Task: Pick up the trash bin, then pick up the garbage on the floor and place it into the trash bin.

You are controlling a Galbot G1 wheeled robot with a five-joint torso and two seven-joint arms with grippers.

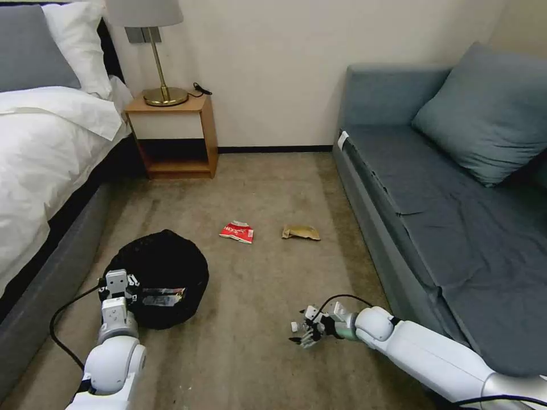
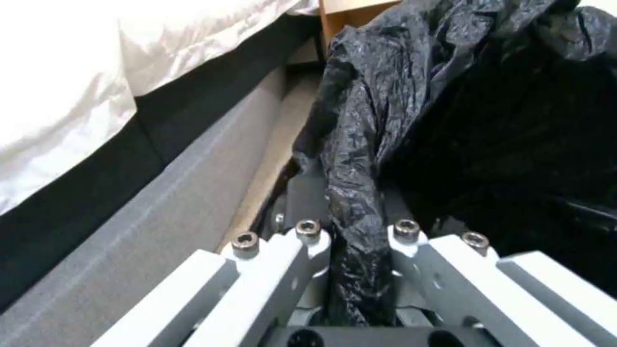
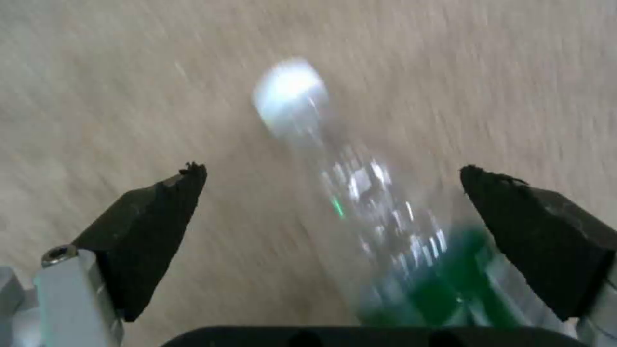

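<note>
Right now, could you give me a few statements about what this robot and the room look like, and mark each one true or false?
1. The left gripper is clamped on the black bag at the rim of the trash bin. True.
2. The right gripper has closed tight on the bottle. False: its fingers stand apart, with the bottle lying between them.
3. A red-and-white wrapper and a tan packet lie on the carpet. True.
4. The tan packet lies on the sofa. False: it is on the carpet beside the sofa.
5. A lamp stands on the nightstand. True.
</note>
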